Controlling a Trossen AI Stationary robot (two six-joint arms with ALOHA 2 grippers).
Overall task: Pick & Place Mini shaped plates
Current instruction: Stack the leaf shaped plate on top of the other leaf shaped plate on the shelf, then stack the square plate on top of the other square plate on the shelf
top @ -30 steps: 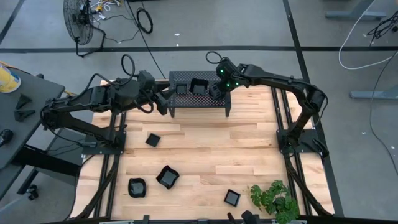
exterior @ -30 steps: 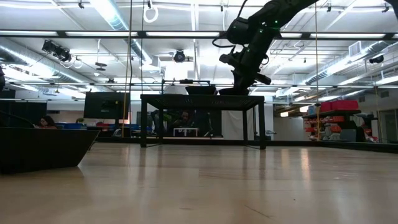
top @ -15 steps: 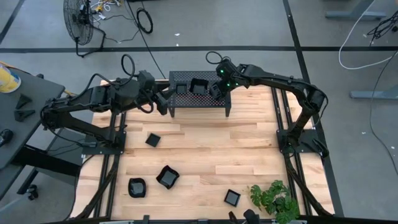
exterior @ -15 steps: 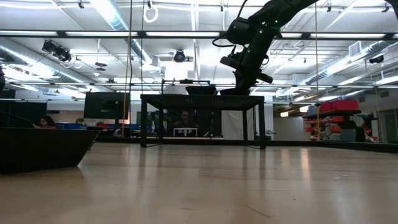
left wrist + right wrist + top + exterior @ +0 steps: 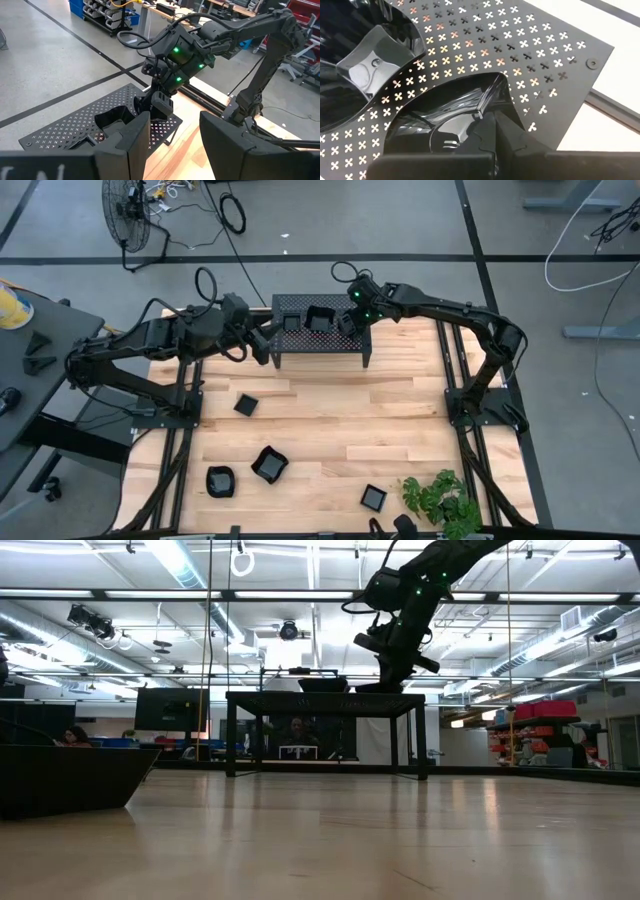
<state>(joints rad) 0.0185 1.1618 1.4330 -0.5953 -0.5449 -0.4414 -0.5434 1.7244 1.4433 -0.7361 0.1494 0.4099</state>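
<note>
A black perforated stand stands at the table's far edge. On it lie a small mini shaped plate and a larger wavy one. My right gripper is over the stand's right part, shut on a third glossy plate. My left gripper hovers open beside the stand's left end, with nothing between its fingers. Several more plates lie on the wood. My right gripper pinches the plate's raised rim at one corner between its two fingers. The fingers slant down from the table's right side. The plate lies low on the stand's perforated top; whether it rests there or hangs just clear cannot be told.
A potted green plant stands at the near right corner. One dark plate looms large at the left of the low view. Bare wood stretches between the stand and the near plates.
My right gripper has tipped slightly at the wrist over the stand's right part and stays shut on the plate's rim. Nothing else has moved.
</note>
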